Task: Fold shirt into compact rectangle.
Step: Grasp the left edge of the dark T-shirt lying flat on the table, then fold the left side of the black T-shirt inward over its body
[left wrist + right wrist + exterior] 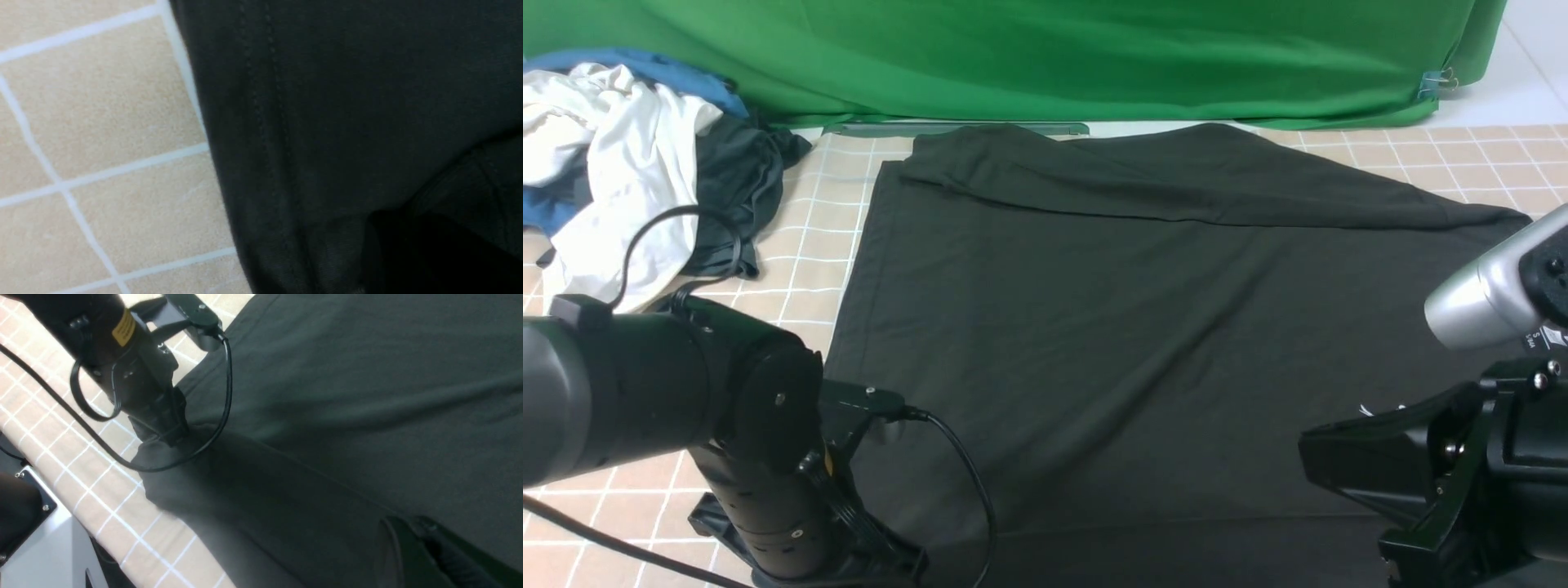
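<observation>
Left arm bent low at the desk's (800, 269) near-left corner, wrist pointing down; right arm raised at near-right.
Left gripper (173, 430) tips sit in the bunched corner of the shirt (1111, 327), grip can't be confirmed. Right gripper (412, 547) over the shirt, state unclear. Shirt is matte charcoal knit, spread mid-desk. Only the left wrist view shows the double-stitched hem.

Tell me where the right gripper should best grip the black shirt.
Probably the near edge on the right, approached from the robot's side: the shirt lies flat, so only its border can be pinched, mirroring the left gripper at the near-left corner.
</observation>
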Motion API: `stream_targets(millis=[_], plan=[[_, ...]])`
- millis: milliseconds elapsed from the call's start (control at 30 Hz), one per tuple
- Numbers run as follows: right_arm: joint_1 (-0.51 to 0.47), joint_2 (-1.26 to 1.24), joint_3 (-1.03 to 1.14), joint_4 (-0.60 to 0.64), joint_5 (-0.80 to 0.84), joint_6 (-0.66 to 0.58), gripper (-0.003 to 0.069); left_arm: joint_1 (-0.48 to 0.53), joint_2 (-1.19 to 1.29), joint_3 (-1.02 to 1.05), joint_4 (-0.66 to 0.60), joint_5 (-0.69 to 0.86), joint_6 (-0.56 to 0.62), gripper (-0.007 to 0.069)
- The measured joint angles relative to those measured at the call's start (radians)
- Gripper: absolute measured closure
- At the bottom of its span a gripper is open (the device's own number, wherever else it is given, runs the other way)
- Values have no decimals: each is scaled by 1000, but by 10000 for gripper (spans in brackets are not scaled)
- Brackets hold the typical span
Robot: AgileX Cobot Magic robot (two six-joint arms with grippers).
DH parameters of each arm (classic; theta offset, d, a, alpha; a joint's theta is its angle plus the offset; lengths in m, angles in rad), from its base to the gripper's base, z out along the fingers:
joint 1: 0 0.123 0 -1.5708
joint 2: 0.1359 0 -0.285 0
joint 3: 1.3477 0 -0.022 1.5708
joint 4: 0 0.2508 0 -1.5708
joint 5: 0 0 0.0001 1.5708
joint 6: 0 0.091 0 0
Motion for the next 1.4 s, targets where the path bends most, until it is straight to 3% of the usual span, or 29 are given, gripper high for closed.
stream_targets(millis=[167,400,600,767,1033,1400], plan=[[0,0,0,-1,-2,-1,614,0,-9,-23,6,32,38,589],[0,0,0,-55,-21,-19,614,-1,-166,-236,117,178,30,589],[-26,0,0,-248,-21,148,614,-1,-192,-464,216,231,26,589],[-100,0,0,-280,11,182,614,3,-101,-593,313,240,21,589],[-202,0,0,-288,144,184,609,116,103,-712,350,189,16,589],[-208,0,0,-288,185,184,595,175,291,-755,401,26,29,589]])
